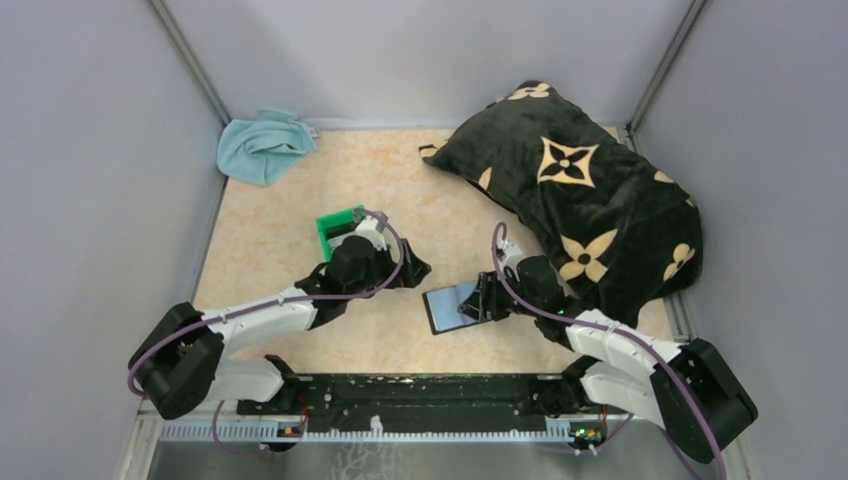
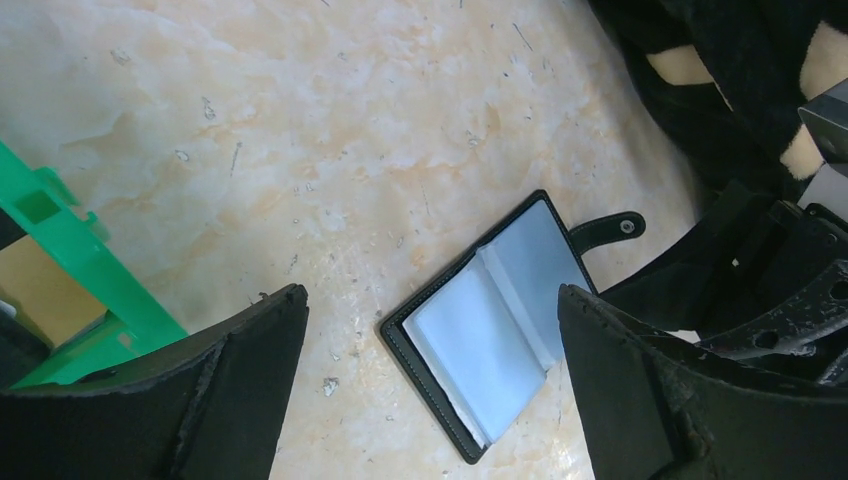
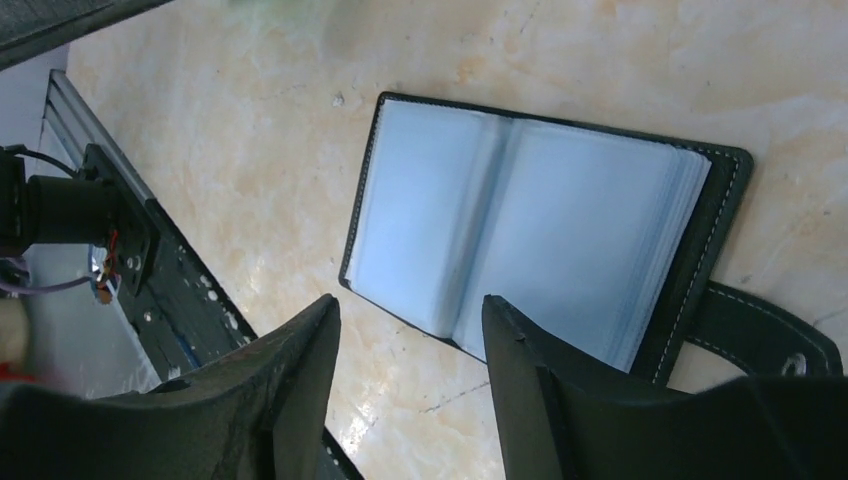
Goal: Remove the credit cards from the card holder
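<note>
The card holder [image 1: 448, 308] lay open and flat on the tabletop [image 1: 270, 240] between the arms, with bare surface to its left, the black patterned cushion [image 1: 590, 200] close on its right and the base rail [image 3: 150, 270] near its front side. Both claws were released and empty: the right gripper [image 3: 410, 305] was spread just over the holder's edge, and the left gripper [image 2: 432, 300] was spread above it, with the green bin [image 2: 90, 270] alongside. Only the wrist views showed the snap strap [image 2: 610, 228] — the top view gave the pale blue sleeves but no strap.
</note>
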You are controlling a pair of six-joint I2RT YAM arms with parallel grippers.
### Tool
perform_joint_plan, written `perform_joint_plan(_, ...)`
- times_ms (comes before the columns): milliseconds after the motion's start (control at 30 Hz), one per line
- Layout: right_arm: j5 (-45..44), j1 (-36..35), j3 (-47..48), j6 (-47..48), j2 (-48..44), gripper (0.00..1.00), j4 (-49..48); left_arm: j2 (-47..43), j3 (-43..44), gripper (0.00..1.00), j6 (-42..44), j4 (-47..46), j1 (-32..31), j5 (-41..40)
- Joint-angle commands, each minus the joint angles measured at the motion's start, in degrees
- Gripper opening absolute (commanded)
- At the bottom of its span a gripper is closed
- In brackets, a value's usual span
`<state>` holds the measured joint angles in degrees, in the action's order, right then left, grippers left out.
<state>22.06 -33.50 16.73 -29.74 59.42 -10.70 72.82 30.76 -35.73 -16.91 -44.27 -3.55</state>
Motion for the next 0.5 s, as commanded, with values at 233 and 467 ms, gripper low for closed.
perform_joint_plan(233, -7.3, 0.1, -3.3, 1.8, -13.3, 0.59, 6.0, -3.3, -8.5, 1.0, -2.3, -5.5, -0.5, 3.2)
perform_joint_plan(467, -6.0, 0.2, -4.5, -0.1, -16.1, 0.59, 6.4, -4.1, -10.6, 1.0, -1.8, -5.3, -0.6, 2.6)
